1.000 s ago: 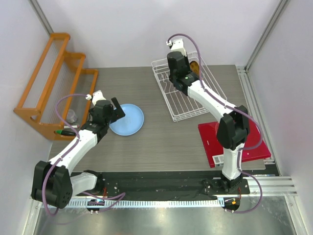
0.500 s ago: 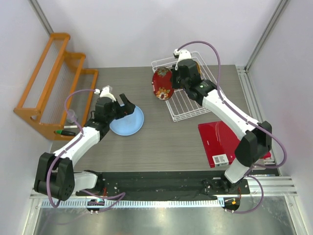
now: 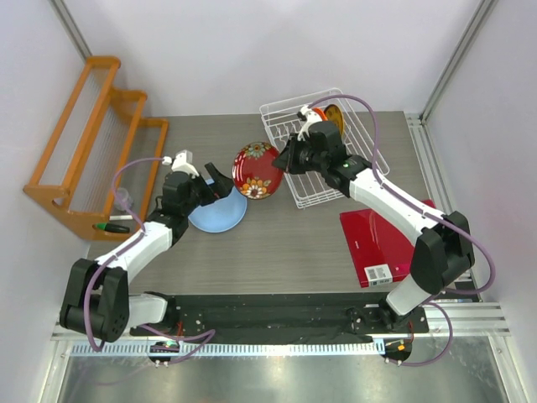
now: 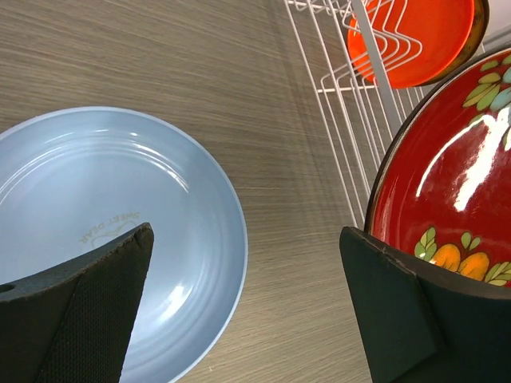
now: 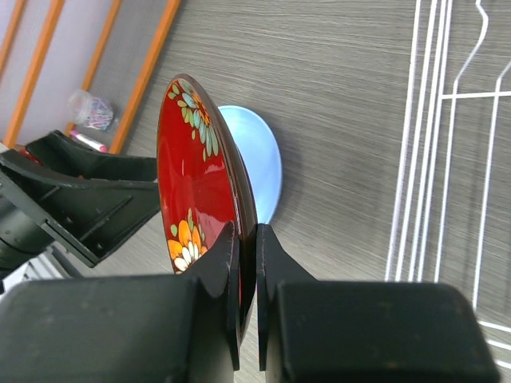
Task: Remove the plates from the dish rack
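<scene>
Tabletop [image 3: 277, 235] is showing bare in front of the rack [image 3: 312, 191]. Just off the rack's left edge, the right gripper [image 3: 282, 159] is pinching the red plate [image 3: 256, 170] by its rim, tilted in the air. Further left of the rack, the left gripper [image 3: 220, 183] is hovering, fingers spread, over the flat-lying blue plate [image 3: 220, 210], while the orange plate [image 3: 333, 115] is standing at the rack's far end, half hidden by wires.

light: bright, even | shadows: soft | glare: red plate [image 4: 457, 171]
</scene>
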`<action>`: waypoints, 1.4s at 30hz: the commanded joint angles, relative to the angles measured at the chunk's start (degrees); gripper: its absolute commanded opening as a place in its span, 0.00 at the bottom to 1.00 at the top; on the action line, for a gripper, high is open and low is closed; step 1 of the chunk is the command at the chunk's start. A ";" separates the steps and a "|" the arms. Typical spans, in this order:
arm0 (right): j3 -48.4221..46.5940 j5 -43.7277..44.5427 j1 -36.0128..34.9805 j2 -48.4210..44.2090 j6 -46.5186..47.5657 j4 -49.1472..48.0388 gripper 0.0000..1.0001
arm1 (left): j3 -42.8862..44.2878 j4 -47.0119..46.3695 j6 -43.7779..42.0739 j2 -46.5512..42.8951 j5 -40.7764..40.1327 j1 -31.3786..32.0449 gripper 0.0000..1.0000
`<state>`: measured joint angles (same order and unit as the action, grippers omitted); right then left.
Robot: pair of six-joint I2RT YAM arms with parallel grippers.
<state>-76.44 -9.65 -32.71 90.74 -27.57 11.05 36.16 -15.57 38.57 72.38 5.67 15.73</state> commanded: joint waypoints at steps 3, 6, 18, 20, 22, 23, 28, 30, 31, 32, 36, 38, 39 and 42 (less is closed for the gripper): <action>0.59 -1.00 -0.51 -4.52 -3.11 -9.47 0.01 | -0.57 -2.98 1.16 -5.31 -0.47 0.36 0.99; 0.51 2.17 -0.16 -4.69 -1.70 -8.41 0.01 | -1.27 -0.87 0.37 -8.20 -2.50 0.36 1.00; 1.82 -4.05 0.37 -1.89 -5.46 -13.15 0.01 | -2.59 -2.70 0.98 -9.19 -2.60 0.36 1.00; 2.18 -5.64 0.37 -1.62 -6.70 -14.99 0.01 | -2.76 -4.11 1.33 -7.43 -1.37 0.36 0.99; 2.96 -7.39 0.37 -1.27 -8.54 -16.40 0.01 | -3.03 -7.27 2.12 -6.47 -0.40 0.36 0.99; 3.32 -7.92 0.37 -1.27 -9.07 -17.72 0.01 | -3.20 -8.32 2.30 -5.68 0.12 0.36 0.99; 5.34 -11.52 0.28 -0.13 -12.94 -22.03 0.01 | -3.38 -13.95 4.50 -4.09 2.58 0.36 0.97; 6.31 -12.76 0.28 0.14 -14.17 -23.44 0.01 | -3.55 -15.18 4.94 -3.56 3.64 0.36 0.90; 6.66 -13.89 0.28 0.31 -15.31 -25.09 0.01 | -3.64 -16.06 5.29 -3.21 3.82 0.36 0.86; 7.09 -14.25 0.28 0.49 -15.67 -25.63 0.01 | -3.64 -16.07 5.38 -2.86 3.99 0.36 0.80; 7.19 -13.82 0.28 0.14 -15.14 -25.64 0.01 | -3.64 -15.10 5.38 -2.42 4.00 0.36 0.51; 6.93 -13.82 0.28 0.31 -14.97 -25.38 0.01 | -3.82 -14.75 5.20 -2.42 3.91 0.36 0.33; 7.01 -13.99 0.36 0.32 -14.88 -25.29 0.01 | -3.73 -14.40 5.12 -2.33 4.00 0.36 0.26; 6.84 -14.69 0.28 0.93 -15.23 -25.64 0.01 | -3.82 -13.96 4.85 -1.72 4.08 0.36 0.07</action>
<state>-68.12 -19.97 -31.92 93.14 -40.03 -5.52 32.77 -29.23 44.97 69.52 9.45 16.03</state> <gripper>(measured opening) 0.090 0.169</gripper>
